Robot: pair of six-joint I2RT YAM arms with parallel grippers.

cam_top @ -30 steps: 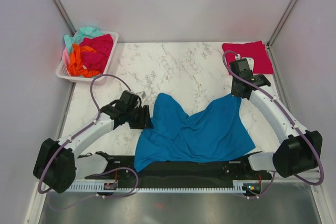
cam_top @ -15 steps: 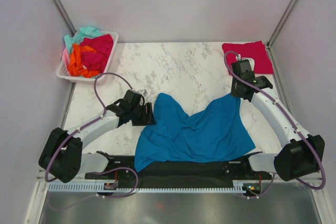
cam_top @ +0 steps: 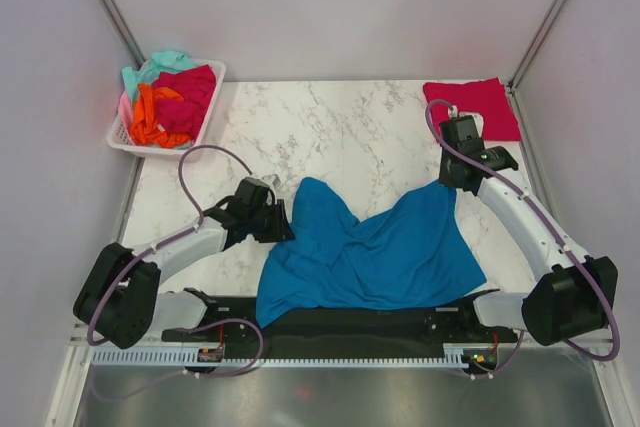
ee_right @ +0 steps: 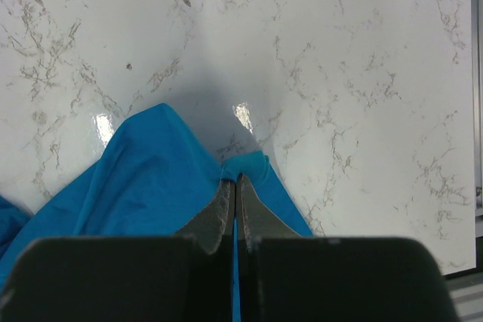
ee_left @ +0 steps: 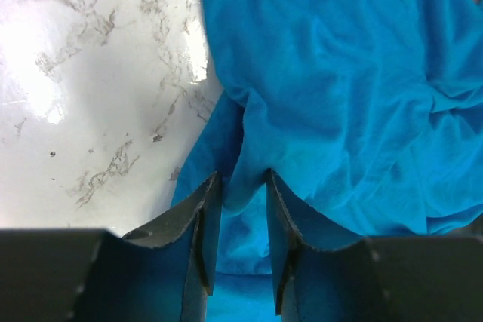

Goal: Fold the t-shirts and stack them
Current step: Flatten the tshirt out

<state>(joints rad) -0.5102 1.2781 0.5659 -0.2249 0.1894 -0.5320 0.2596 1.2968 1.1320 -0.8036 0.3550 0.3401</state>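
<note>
Teal-blue t-shirt (cam_top: 370, 247): plain soft cloth, unfolded & rumpled, spread over near-centre of marble table (cam_top: 330, 127), near hem draped over the near edge by the arm bases. Two peaks point far: one left-centre, one at right where it's being held.

Crimson t-shirt (cam_top: 470, 105): folded flat, far right corner of table, well apart from the blue one.

Heap of t-shirts (cam_top: 170, 102) in white basket (cam_top: 125, 144) at far left, tangled: mint, magenta, orange, pink showing.

Count: 1 blue, 1 crimson, 4 colours in heap, 1 basket, 2 grippers.

Left gripper (ee_left: 239, 186) at blue shirt's left edge, jaws part open w/ a raised fold of blue cloth filling the gap; can't tell if it's pinched yet.

Right gripper (ee_right: 235, 180) at shirt's far right peak, jaws fully closed on blue cloth edge
</note>
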